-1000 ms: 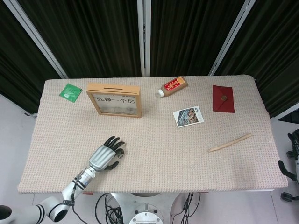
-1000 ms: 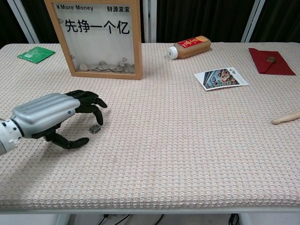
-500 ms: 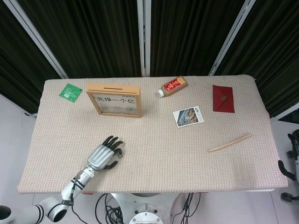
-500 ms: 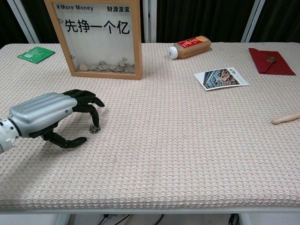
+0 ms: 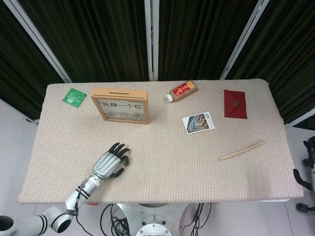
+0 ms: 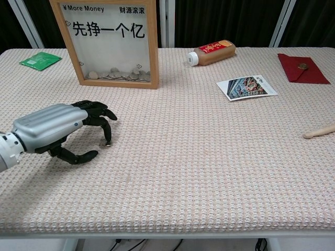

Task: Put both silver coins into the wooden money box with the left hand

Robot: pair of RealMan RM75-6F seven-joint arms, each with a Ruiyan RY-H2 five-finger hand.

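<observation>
Left robot hand (image 6: 57, 130): I'm hovering curled fingers over a silver coin (image 6: 107, 144) near the table's front-left edge, nothing gripped.
Left to do: I'm judging both coins undelivered to the wooden money box (image 6: 110, 42).

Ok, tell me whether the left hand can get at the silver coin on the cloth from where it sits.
Probably yes. The left hand hovers with its fingers curled right over the silver coin, one fingertip at or on it. Nothing lies between them; the wooden money box stands well behind.

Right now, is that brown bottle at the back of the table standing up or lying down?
Lying down. The bottle rests on its side on the table mat, white cap pointing left, red label facing up.
</observation>
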